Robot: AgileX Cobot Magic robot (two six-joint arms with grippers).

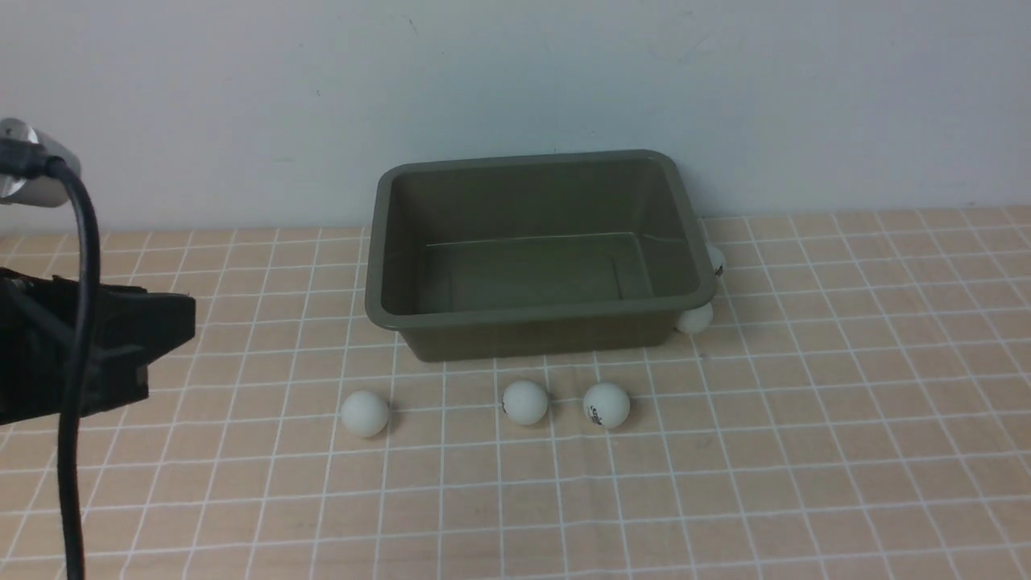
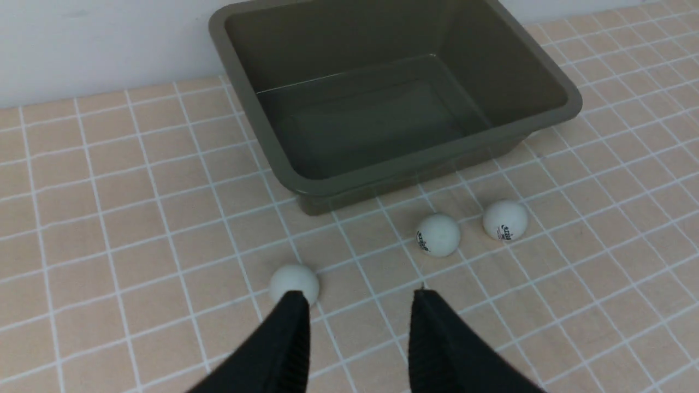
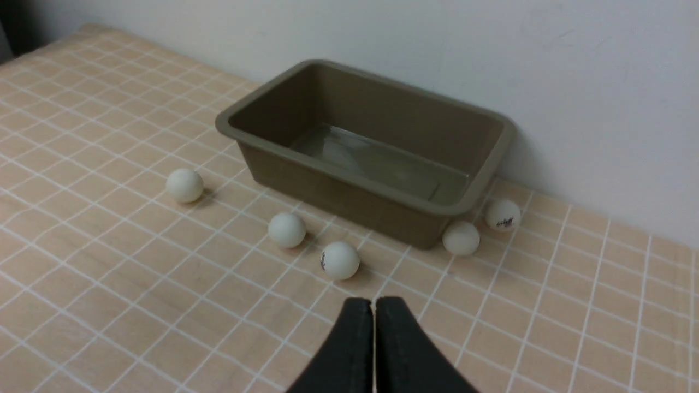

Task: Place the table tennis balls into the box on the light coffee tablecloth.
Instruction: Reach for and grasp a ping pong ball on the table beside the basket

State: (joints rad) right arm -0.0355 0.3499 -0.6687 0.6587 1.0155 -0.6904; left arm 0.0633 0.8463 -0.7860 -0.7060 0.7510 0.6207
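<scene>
The olive box (image 1: 387, 242) (image 2: 546, 71) (image 3: 240, 136) stands empty at the back of the light coffee tablecloth (image 1: 725, 483). Three table tennis balls lie in front of it: left (image 1: 364, 413) (image 2: 294, 281) (image 3: 184, 185), middle (image 1: 525, 402) (image 2: 438, 234) (image 3: 286, 230), right (image 1: 606, 405) (image 2: 505, 220) (image 3: 340, 260). Two more balls touch its right end (image 1: 694, 317) (image 1: 716, 261) (image 3: 461, 238) (image 3: 502, 214). My left gripper (image 2: 359, 297) is open above the cloth with nothing between its fingers, well away from the left ball. My right gripper (image 3: 374, 302) is shut and empty, short of the right ball.
A pale wall (image 1: 515, 80) rises directly behind the box. My left arm's black body (image 1: 80, 354) and its cable (image 1: 76, 322) fill the left edge of the front view. The checked cloth reaches to the near edge.
</scene>
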